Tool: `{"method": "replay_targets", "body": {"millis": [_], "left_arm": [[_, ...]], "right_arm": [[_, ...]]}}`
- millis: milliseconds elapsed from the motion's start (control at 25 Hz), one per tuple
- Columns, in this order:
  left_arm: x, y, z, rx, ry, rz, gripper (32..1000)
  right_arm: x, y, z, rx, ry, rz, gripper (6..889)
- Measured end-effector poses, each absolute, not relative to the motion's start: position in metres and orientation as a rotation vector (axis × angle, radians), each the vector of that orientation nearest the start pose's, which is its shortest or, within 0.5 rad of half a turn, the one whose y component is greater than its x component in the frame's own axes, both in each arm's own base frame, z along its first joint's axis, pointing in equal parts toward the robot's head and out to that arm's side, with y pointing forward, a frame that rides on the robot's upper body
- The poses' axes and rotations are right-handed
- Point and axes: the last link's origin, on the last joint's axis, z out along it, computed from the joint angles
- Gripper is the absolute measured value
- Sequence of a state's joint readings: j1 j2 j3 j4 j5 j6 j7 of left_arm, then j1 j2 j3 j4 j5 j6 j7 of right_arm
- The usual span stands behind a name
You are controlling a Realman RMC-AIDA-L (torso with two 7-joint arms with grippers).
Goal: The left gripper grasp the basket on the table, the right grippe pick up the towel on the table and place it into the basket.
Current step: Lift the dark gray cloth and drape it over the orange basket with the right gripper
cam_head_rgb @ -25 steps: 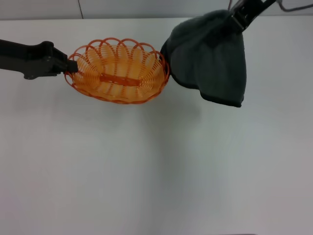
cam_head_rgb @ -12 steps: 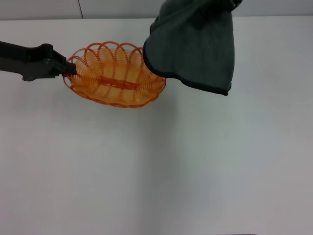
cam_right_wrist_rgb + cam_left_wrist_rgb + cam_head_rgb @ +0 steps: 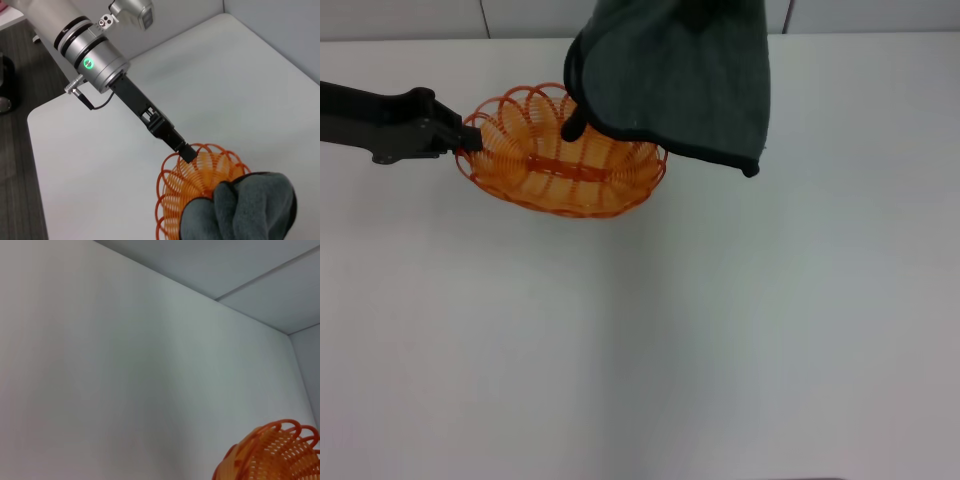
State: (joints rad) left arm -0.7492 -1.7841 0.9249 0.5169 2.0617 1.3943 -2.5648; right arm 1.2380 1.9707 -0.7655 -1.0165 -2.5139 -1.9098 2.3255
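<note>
The left tool (image 3: 468,140) is clamped on the basket (image 3: 563,152) rim, above the surface (image 3: 720,330). The towel (image 3: 672,75) hangs over the basket's far side; the right tool is out of sight.

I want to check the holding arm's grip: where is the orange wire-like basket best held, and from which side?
Grip the looped rim at the narrow left end of the orange oval wire-like basket, coming from the robot's left. The scalloped loops give the fingers an edge to pinch, and the left gripper already holds there. That side keeps clear of the hanging dark grey-green towel.
</note>
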Motion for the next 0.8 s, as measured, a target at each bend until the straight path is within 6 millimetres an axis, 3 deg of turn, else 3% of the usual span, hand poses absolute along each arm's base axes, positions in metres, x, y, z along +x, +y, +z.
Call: {"method": "replay_targets", "body": {"millis": [480,800], "left_arm": [[-0.257,0.41,0.072,-2.21,-1.879,-0.377,99],[-0.253,0.411,0.07,-2.223,-1.878,-0.382,99]], "right_arm": [[0.007,0.42,0.048,-3.033,0.613,-0.083,73],[0.008,0.424,0.025,-3.059,0.608,-0.07,73]]}}
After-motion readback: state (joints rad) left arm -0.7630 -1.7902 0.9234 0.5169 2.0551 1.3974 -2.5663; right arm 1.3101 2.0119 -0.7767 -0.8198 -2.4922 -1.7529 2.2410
